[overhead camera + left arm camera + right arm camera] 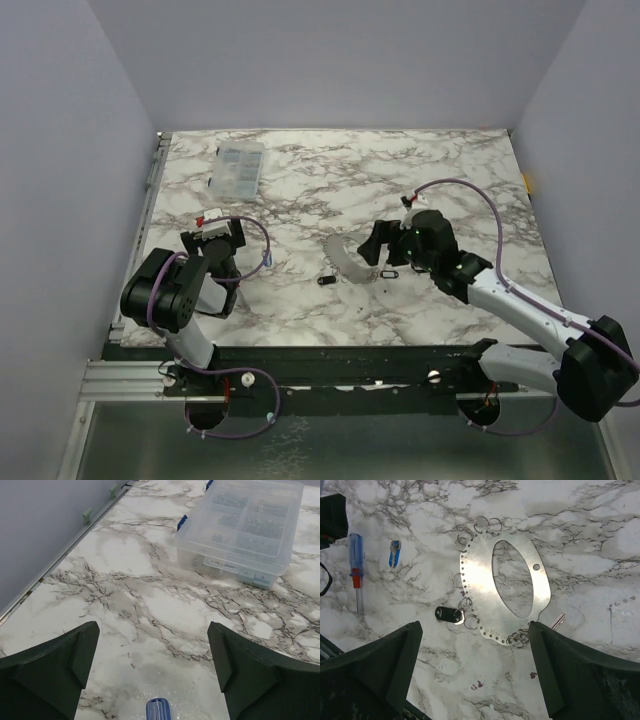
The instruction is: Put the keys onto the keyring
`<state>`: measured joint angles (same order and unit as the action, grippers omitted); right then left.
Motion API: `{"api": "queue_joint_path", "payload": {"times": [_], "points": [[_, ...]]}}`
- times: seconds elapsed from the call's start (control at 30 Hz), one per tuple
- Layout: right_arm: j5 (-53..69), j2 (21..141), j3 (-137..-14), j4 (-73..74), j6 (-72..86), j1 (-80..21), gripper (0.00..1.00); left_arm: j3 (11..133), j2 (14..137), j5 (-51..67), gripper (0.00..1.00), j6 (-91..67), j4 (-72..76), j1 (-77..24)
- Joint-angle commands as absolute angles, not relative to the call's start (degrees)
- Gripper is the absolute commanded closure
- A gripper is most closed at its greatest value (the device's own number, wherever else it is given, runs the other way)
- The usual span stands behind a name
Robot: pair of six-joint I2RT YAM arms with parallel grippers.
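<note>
The keyring is a flat shiny metal plate (pixel 507 577) with an oval hole and several small rings along its edge; it lies mid-table (pixel 347 262). A dark-headed key (pixel 449 614) lies against a ring at its edge. A blue-headed key (pixel 394 554) lies loose to the left. A silver key blade (pixel 558 621) pokes out beside my right finger. My right gripper (pixel 476 660) is open and empty, hovering above the plate (pixel 372 250). My left gripper (pixel 154 655) is open and empty over bare marble at the left (pixel 228 238).
A clear plastic compartment box (pixel 245 525) stands at the back left (pixel 237 168). A screwdriver with a blue handle and red band (pixel 356 570) lies left of the blue key; its handle end shows between my left fingers (pixel 159 709). Walls enclose the table on three sides.
</note>
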<state>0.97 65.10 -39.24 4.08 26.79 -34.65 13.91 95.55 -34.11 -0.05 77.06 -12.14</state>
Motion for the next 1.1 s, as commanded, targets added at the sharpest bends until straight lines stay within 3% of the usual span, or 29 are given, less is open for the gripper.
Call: {"api": "queue_joint_path", "payload": {"times": [0.0,0.7,0.83,1.07], "points": [[1.18,63.06,-38.61,4.11,31.5,-34.45,0.0,13.8,95.91,-33.3,0.01,-0.26,79.01,-12.44],[3.23,56.95,-41.14,9.33,27.23,-34.45,0.0,13.84,95.83,-33.3,0.01,-0.26,78.84,-12.33],[2.58,57.01,-42.15,10.33,26.86,-34.45,0.0,11.54,90.84,-34.9,0.01,-0.26,79.04,-13.04],[1.49,57.74,-44.43,12.24,25.35,-34.45,0.0,19.53,66.39,-40.23,0.01,-8.11,43.86,-14.62]]}}
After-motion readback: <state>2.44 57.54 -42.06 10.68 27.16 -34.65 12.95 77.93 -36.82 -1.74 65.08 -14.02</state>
